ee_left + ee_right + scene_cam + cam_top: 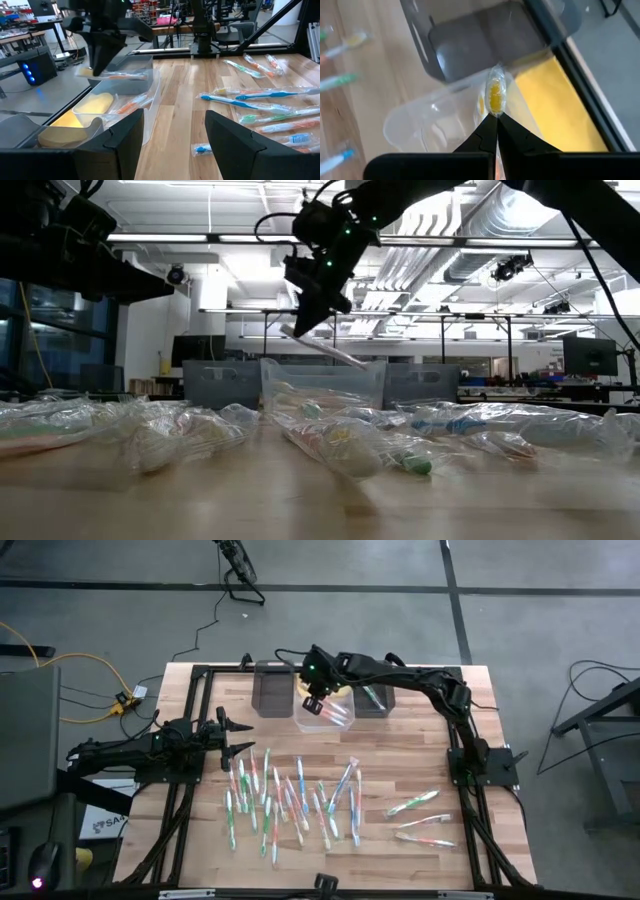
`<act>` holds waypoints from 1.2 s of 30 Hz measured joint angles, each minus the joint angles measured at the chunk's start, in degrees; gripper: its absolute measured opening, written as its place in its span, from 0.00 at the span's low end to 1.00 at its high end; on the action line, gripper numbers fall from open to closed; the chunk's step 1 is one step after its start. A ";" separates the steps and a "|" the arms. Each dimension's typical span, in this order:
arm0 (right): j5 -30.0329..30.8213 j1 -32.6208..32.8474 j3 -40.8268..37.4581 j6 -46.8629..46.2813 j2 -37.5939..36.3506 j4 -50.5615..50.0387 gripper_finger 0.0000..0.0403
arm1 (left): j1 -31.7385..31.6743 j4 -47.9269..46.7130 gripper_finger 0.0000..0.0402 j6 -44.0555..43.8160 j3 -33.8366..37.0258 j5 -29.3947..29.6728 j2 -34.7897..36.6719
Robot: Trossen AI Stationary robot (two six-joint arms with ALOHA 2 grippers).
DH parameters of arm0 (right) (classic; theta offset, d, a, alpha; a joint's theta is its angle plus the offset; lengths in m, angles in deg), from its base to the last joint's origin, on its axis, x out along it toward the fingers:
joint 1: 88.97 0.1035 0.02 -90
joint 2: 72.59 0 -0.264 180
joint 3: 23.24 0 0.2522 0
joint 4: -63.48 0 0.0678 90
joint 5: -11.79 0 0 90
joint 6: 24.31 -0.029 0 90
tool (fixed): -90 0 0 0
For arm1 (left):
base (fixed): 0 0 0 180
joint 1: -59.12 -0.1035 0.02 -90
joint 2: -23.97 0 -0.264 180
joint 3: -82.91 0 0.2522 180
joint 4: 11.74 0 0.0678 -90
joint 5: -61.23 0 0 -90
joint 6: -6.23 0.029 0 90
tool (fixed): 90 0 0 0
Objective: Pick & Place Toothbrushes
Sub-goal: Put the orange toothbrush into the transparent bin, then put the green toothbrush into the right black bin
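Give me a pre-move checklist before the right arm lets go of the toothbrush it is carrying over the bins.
1. Right tool shut on the wrapped toothbrush: ok, its fingers are pinched together on the wrapper.
2. Toothbrush above the clear bin: ok, the high view puts the tool over that bin, and the right wrist view shows the bin below.
3. Toothbrush clear of the bin rim: ok, the low view shows it hanging above the rim.
4. Room in the clear bin: ok, only a few toothbrushes lie inside.
5. Left tool out of the way: ok, open, at the table's left side, apart from the bins.
6. Exact landing spot: cannot tell.
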 joint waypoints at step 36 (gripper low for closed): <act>0.36 5.34 -0.07 -7.88 -4.50 -23.06 0.40 | -0.01 -0.01 0.51 0.00 -0.02 -0.22 -0.01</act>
